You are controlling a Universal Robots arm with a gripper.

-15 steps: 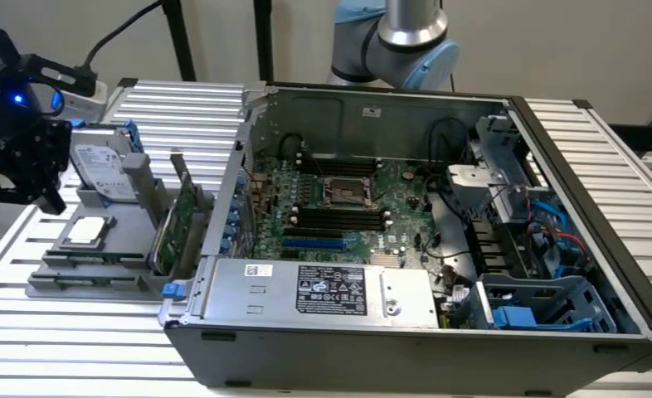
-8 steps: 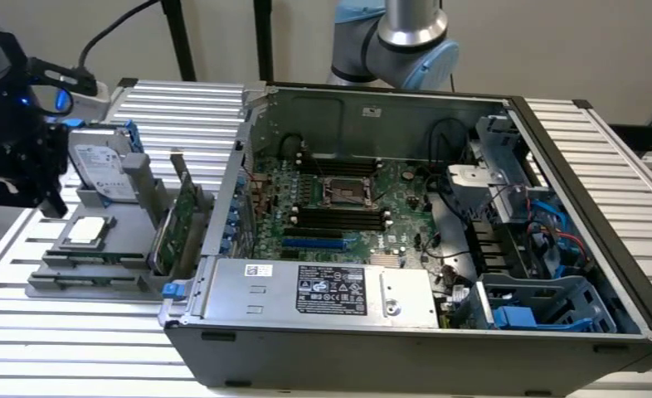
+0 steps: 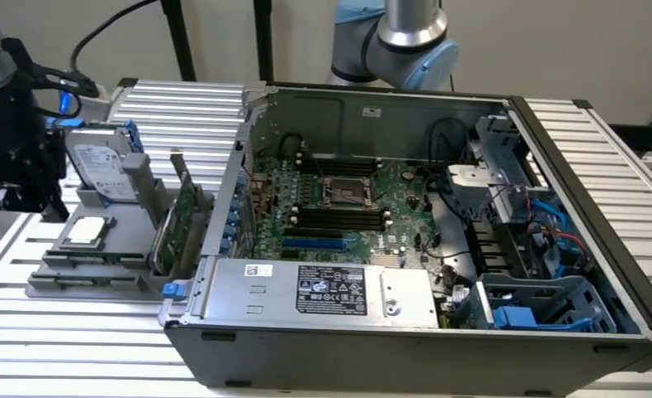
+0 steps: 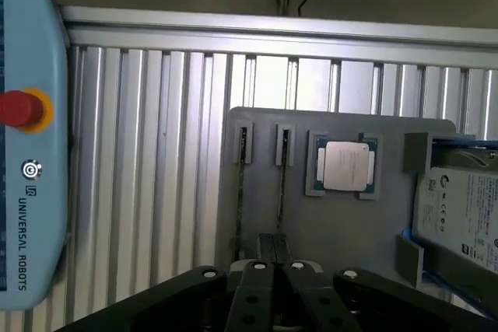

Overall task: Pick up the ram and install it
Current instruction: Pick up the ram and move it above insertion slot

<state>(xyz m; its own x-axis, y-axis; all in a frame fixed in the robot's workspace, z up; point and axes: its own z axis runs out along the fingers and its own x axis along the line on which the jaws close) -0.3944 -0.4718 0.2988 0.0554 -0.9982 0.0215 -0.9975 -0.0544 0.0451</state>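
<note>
**Exterior view: supplies the case and its contents.**
- Gripper (image 3: 38, 203): dark, at the exterior view's left, just beside the outer end of the grey tray (image 3: 38, 282). How its tips stand cannot be told here.
- Tray contents:
  - Ram (image 3: 96, 259): apparently the narrow strip on edge in a slot, nearest the gripper.
  - Processor chip (image 3: 88, 232): lies flat, just past the ram.
  - Hard drive (image 3: 99, 170): propped up beyond the chip.
  - Green expansion card (image 3: 179, 220): upright, on the side away from the gripper.
- Computer case (image 3: 591, 191), open, well apart from the gripper:
  - Motherboard (image 3: 348, 195) with black memory slots (image 3: 338, 217).
  - Power supply (image 3: 315, 288): its label is too small to read.
- All of this stands on a ribbed table (image 3: 83, 348).

**Wrist view: supplies the finger state and a pendant.**
- Gripper (image 4: 274, 250): the fingers (image 4: 261, 258) are drawn together with only a hairline seam between them. Whether anything thin is pinched there cannot be told.
- Ram (image 4: 280, 200): a thin dark line on edge in the tray (image 4: 342, 231), running straight out from the fingertips. Its near end meets the fingertips. Its colour is unclear.
- Second slot (image 4: 240, 207): parallel, just beside the ram.
- Processor chip (image 4: 345, 166): beyond the fingertips, off to one side.
- Hard drive (image 4: 467, 207): farther out on that same side. Its label cannot be read.
- Teach pendant (image 4: 27, 153): on the opposite side of the fingers, well apart, on the table (image 4: 156, 153). It has a red button (image 4: 19, 108) and is lettered "UNIVERSAL ROBOTS".
</note>
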